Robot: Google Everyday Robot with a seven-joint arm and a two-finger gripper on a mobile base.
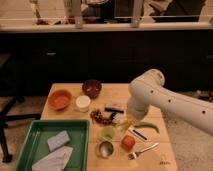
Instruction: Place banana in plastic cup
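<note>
a light wooden table point(165, 161) stands before dark cabinets, its back edge running behind the two bowls and its right edge just past the arm. a thick white robot arm point(150, 90) reaches in from the right and bends down over the middle of the table. a green tray point(30, 145) fills the front left corner, hanging slightly over the left edge and holding two pale grey pieces. bare wood shows along the back right, at the front right corner, and in a narrow strip between the tray and the orange bowl point(60, 99). a dark red bowl point(92, 88) sits near the back edge, with a white cup point(82, 103) just in front of it.

the middle is crowded: a green pepper point(146, 126), a tomato point(128, 142), a metal cup point(105, 149) and a fork point(144, 149) lie close together.

the gripper point(124, 119) hangs at the arm's end, low over the table's middle, fingers clenched; whether they grip anything cannot be told. the banana point(126, 124) shows pale yellow directly beneath it. the plastic cup point(107, 132) stands just left and in front of the banana, upright.
</note>
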